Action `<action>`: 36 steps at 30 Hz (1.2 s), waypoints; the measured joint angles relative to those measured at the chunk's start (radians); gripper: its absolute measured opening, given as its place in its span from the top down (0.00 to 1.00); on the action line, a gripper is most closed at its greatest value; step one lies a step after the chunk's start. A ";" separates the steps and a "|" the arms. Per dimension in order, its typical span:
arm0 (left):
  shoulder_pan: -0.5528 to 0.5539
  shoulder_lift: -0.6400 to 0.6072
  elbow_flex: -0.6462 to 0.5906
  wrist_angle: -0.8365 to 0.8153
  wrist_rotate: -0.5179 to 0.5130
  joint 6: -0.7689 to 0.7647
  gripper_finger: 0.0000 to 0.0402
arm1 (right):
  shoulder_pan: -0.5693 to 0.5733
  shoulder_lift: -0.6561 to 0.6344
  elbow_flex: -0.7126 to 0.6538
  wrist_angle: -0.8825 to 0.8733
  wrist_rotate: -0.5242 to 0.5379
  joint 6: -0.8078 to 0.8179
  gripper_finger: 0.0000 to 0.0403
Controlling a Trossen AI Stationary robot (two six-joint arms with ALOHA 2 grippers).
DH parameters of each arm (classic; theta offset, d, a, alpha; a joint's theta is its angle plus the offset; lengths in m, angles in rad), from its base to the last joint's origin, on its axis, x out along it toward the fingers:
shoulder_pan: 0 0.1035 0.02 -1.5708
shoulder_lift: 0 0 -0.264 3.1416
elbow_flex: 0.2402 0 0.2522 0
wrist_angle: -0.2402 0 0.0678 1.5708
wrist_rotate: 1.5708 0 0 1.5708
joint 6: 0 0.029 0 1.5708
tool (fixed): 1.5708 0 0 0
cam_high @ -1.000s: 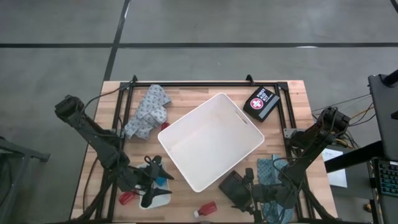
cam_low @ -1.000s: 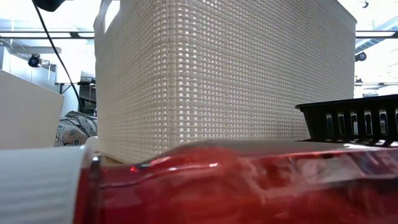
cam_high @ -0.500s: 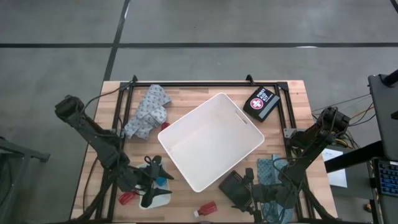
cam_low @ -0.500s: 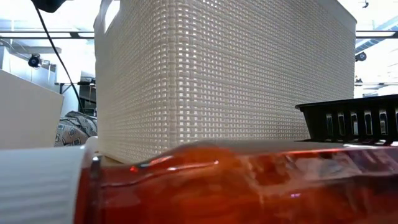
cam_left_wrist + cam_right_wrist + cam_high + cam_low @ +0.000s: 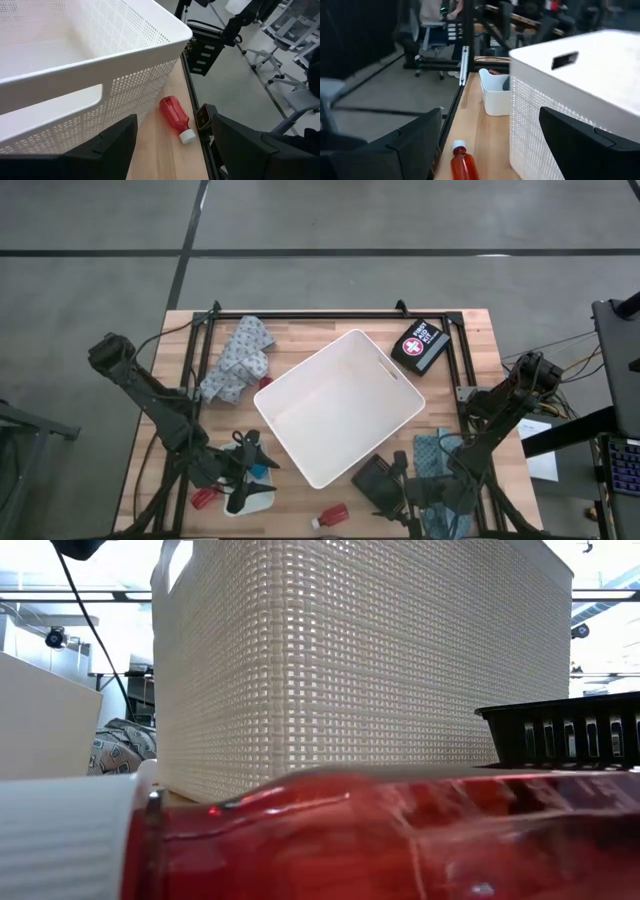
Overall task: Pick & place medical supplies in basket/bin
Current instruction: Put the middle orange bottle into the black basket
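The large white bin [image 5: 340, 405] stands at the table's middle, turned at an angle. A red bottle with a white cap [image 5: 332, 515] lies on its side at the near edge; it fills the low view [image 5: 380, 840] and shows in both wrist views [image 5: 175, 117] [image 5: 462, 162]. My left gripper [image 5: 258, 455] hovers open by the bin's near-left corner, above a small translucent tray [image 5: 250, 495]. My right gripper [image 5: 398, 478] is open by the bin's near-right side, over a black slotted basket [image 5: 378, 480]. Both wrist views show the fingers wide apart [image 5: 172, 150] [image 5: 490, 150].
A black first-aid pouch [image 5: 420, 345] lies at the far right. One patterned cloth [image 5: 235, 360] is bunched at the far left; another [image 5: 430, 455] lies beside the right arm. A small red item [image 5: 205, 497] sits left of the tray. A black frame rail [image 5: 330, 313] runs along the table's edges.
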 joint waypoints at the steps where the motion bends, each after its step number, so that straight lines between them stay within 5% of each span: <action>1: 0.000 0.000 0.000 0.000 0.000 0.000 0.35 | -0.005 0.000 0.000 0.004 -0.032 -0.046 0.18; 8: 0.000 0.000 0.000 0.000 0.000 0.000 0.35 | -0.022 0.000 0.078 -0.114 -0.122 -0.070 0.18; 15: 0.000 0.000 0.000 -0.001 0.000 0.000 0.35 | -0.045 0.065 0.397 -0.735 -0.179 0.170 0.18; 18: 0.000 0.000 0.000 -0.003 0.000 0.000 0.35 | -0.055 0.155 0.516 -0.871 -0.191 0.188 0.18; 28: 0.000 0.000 0.000 -0.024 0.000 0.000 0.35 | -0.049 0.328 0.703 -0.893 -0.168 0.171 0.18; 36: 0.000 0.000 0.000 -0.035 0.000 0.000 0.35 | -0.054 0.396 0.705 -0.900 -0.149 0.356 0.18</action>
